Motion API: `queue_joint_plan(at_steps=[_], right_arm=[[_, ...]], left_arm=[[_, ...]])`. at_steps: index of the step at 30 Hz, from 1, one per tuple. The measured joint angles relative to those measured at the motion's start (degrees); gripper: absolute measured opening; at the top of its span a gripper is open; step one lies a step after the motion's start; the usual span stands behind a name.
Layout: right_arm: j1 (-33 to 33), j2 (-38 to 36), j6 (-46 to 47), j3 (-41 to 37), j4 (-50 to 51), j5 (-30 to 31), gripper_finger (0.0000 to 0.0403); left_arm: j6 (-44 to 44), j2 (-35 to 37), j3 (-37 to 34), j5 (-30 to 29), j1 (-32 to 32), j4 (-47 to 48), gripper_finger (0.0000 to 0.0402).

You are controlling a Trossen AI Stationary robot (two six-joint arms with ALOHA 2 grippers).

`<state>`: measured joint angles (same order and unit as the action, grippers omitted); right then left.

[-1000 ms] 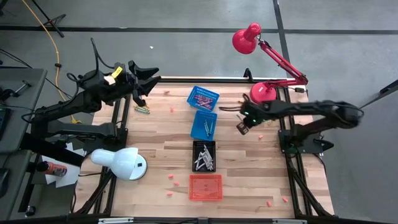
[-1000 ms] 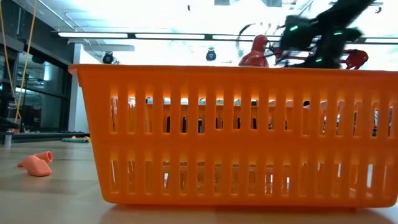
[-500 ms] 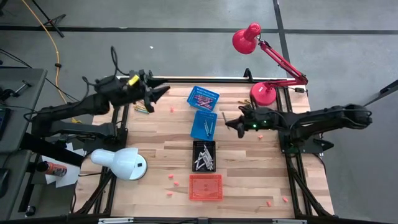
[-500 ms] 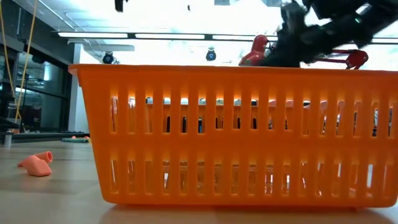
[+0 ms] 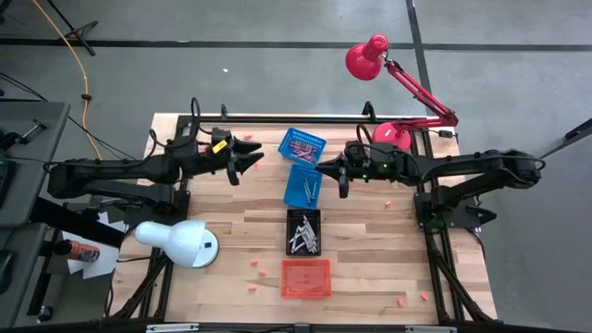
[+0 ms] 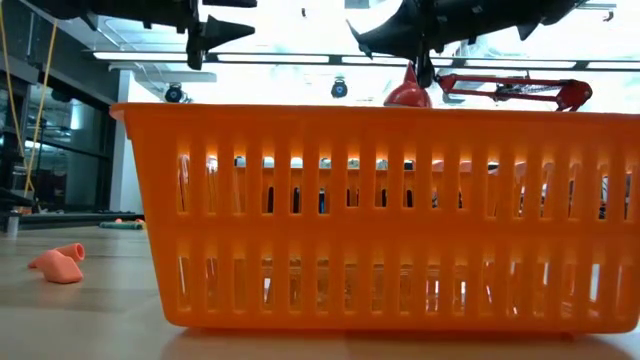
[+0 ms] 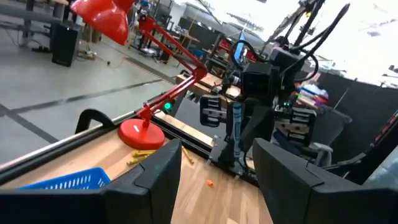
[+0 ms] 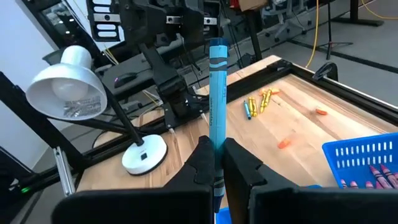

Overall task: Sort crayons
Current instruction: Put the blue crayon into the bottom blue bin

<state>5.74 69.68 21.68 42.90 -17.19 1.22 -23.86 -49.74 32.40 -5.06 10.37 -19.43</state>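
Note:
My right gripper (image 5: 326,167) hovers level over the table beside the two blue baskets, shut on a blue crayon (image 8: 217,87). The left wrist view also shows that crayon (image 7: 236,127), standing upright. My left gripper (image 5: 253,153) hangs open and empty at the same height, facing the right one across the blue baskets. One blue basket (image 5: 302,145) holds pink crayons and the other (image 5: 303,185) holds blue ones. A black basket (image 5: 303,231) holds grey ones. Loose yellow, green and blue crayons (image 8: 258,102) lie on the table behind my left gripper. My right gripper pinches the blue crayon's lower part (image 8: 217,148) between its two fingers. The fingers come level from the table's right and lie across the crayon. The crayon stands upright above the fingers, lifted clear of the table.
An orange basket (image 5: 305,277) stands nearest the front edge and fills the low view (image 6: 380,215). A white lamp (image 5: 180,242) stands front left and a red lamp's base (image 5: 393,137) back right, with yellow crayons (image 7: 146,154) beside it. Small pink bits (image 5: 259,273) lie scattered.
My right gripper has risen and tipped from pointing down to level, and has gone toward the table's left and far edge. My left gripper has come down and moved toward the table's middle, staying open.

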Motion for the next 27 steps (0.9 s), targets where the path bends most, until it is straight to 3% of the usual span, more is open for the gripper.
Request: queue_joint_plan(at_steps=[11, 17, 27], right_arm=[[0.00, 1.53, 3.95, 0.17, 0.21, -0.07, 0.0000], [-1.49, 9.94, 18.09, 0.17, -0.04, 3.46, 0.0000], [-1.95, 21.35, 50.67, 0.17, 1.55, 7.43, 0.0000]], left_arm=[[1.48, -0.21, -0.02, -0.13, -0.28, -0.60, 0.0186], [1.49, -0.21, -0.02, -0.13, -0.28, -0.67, 0.0186], [1.49, -0.21, -0.02, -0.13, -0.28, -0.63, 0.0186]])
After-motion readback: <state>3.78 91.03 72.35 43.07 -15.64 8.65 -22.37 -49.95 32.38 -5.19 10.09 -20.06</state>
